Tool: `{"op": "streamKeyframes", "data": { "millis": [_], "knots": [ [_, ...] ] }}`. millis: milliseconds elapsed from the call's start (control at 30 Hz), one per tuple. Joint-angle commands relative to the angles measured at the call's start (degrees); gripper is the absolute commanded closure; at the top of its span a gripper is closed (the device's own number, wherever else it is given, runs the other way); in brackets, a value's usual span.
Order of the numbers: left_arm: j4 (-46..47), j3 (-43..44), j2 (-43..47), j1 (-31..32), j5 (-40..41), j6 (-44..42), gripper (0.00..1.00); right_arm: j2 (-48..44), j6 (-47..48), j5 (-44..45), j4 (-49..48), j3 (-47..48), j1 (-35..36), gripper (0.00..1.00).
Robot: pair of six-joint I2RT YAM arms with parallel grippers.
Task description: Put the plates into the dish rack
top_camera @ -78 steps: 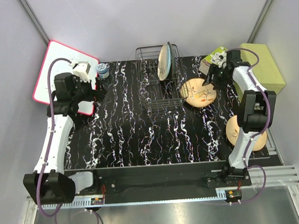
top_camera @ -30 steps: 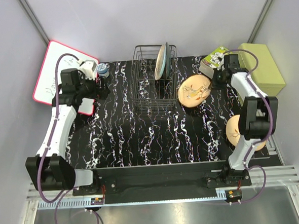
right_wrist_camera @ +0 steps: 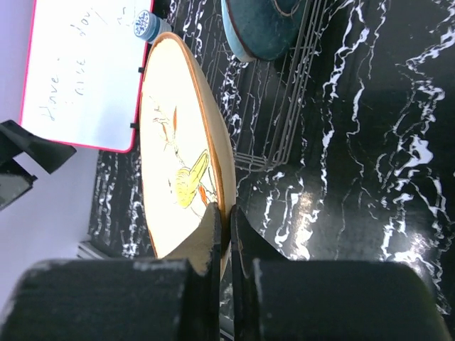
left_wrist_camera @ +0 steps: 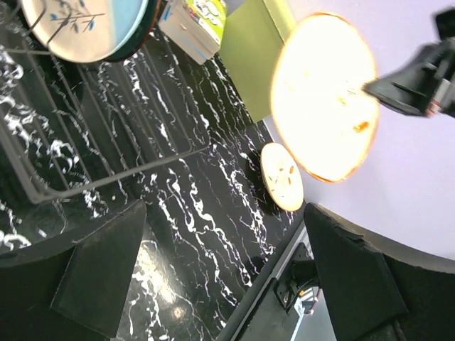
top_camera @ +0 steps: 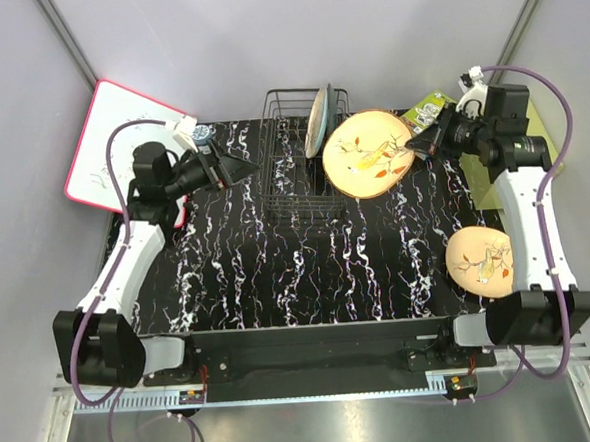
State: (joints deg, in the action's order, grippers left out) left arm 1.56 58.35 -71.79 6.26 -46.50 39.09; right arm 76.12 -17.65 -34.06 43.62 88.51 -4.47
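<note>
Just right of the rack (top_camera: 292,196), the right gripper (top_camera: 418,145) was clamped on the rim of an orange plate (top_camera: 368,153), held aloft. That thin edge pinch could let it swing or slip against the racked plates (top_camera: 319,124). The left gripper (top_camera: 244,168) gaped wide, empty.

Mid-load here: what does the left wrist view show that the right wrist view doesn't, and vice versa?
Left wrist only: the second orange-tan plate lying flat on the table, and the green box. Right wrist only: the whiteboard and the small capped jar beside it. Both: the right gripper shut on the held orange-tan plate at its rim, and the dish rack.
</note>
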Motion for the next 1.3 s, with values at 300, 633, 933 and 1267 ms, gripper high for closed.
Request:
{"op": "streamKeyframes", "data": {
  "millis": [300, 633, 933, 1267],
  "knots": [
    [-0.5, 16.69, -12.76, 6.04, 2.11, -7.27, 0.01, 7.02, -9.77, -7.51, -14.96, 11.15, 7.45, 1.0],
    [-15.09, 24.1, -21.9, -8.19, 14.77, -22.46, 1.0, 18.71, -10.3, -1.54, -16.19, 29.25, 8.51, 1.0],
    [-12.73, 17.15, -29.36, -1.08, 16.54, -21.27, 1.0, 32.06, -3.45, 8.57, -11.8, 46.48, 9.13, 1.0],
    [-9.04, 22.07, -37.98, 1.73, 15.91, -17.29, 1.0, 40.33, 0.95, 18.85, -9.25, 55.45, 12.81, 1.0]
  ]
}}
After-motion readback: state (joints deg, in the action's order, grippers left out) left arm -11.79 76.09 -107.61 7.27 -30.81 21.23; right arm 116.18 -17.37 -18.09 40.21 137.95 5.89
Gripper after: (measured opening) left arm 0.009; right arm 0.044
